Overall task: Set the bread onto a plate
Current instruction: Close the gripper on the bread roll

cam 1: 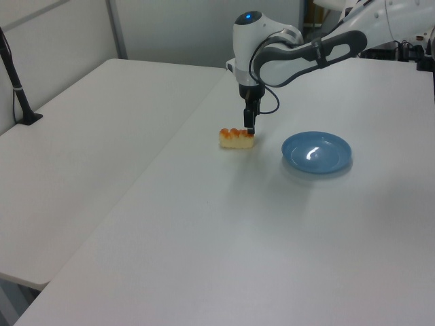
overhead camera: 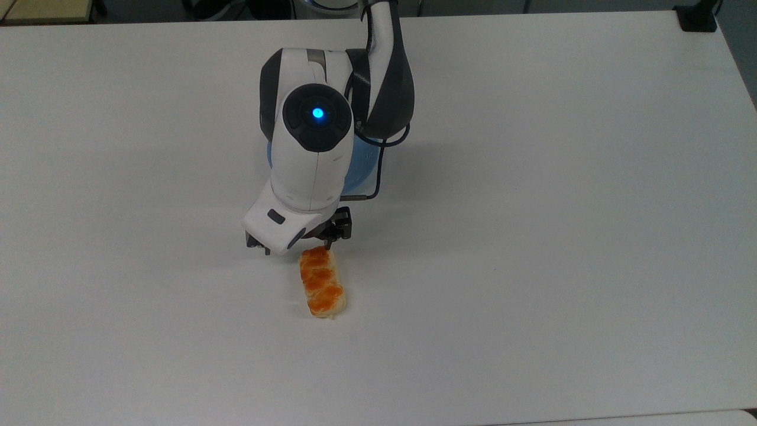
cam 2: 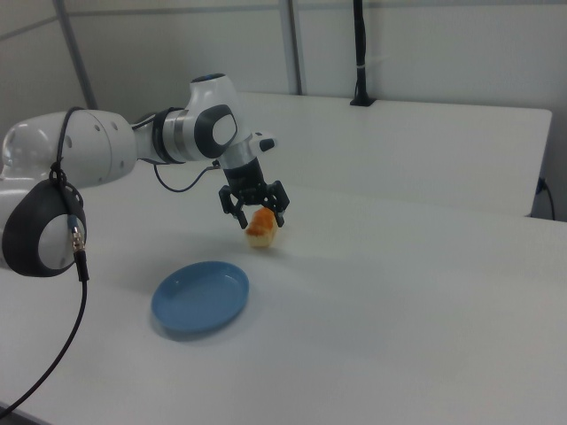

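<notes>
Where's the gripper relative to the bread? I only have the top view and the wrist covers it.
Observer: The right view shows the gripper open, with the bread seen between its fingers.
Operator: Height?
Observer: In the left view the fingertips are about level with the bread's top, at its plate-side end. The bread lies on the table, not lifted.
Operator: Plate free? The arm hides most of it here.
Observer: Yes. In the right view the plate is empty and sits apart from the bread.
</notes>
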Controlling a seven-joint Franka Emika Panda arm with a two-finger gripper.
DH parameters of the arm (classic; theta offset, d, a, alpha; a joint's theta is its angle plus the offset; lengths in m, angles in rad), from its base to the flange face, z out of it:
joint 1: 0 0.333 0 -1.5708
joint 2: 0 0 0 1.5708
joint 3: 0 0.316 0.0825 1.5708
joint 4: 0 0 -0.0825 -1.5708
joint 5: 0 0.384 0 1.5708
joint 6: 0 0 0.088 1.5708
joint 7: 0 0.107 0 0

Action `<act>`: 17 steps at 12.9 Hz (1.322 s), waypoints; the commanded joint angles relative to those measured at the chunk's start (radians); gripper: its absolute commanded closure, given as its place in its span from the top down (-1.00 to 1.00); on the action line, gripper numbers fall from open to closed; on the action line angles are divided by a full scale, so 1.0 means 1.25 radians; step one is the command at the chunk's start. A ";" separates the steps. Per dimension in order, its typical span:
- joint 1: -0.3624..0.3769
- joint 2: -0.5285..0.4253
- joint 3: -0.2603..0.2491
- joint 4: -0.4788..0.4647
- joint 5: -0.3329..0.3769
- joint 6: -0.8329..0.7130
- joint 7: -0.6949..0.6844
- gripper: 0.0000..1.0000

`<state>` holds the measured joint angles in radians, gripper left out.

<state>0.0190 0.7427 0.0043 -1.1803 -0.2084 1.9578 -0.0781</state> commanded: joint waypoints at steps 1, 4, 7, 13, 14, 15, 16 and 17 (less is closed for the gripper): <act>0.007 0.014 0.028 0.042 -0.009 -0.002 0.019 1.00; 0.008 0.034 0.046 0.043 -0.010 0.030 0.068 1.00; 0.022 0.050 0.047 0.045 -0.010 0.051 0.107 1.00; 0.017 0.057 0.036 0.044 -0.015 0.065 0.094 0.96; 0.016 0.057 0.036 0.042 -0.015 0.065 0.094 0.96; 0.015 0.057 0.035 0.040 -0.026 0.066 0.094 0.91; 0.013 0.059 0.035 0.037 -0.038 0.066 0.094 0.82; 0.012 0.059 0.036 0.037 -0.038 0.067 0.098 0.69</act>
<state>0.0313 0.8052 0.0541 -1.1431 -0.2298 2.0235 0.0306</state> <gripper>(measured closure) 0.048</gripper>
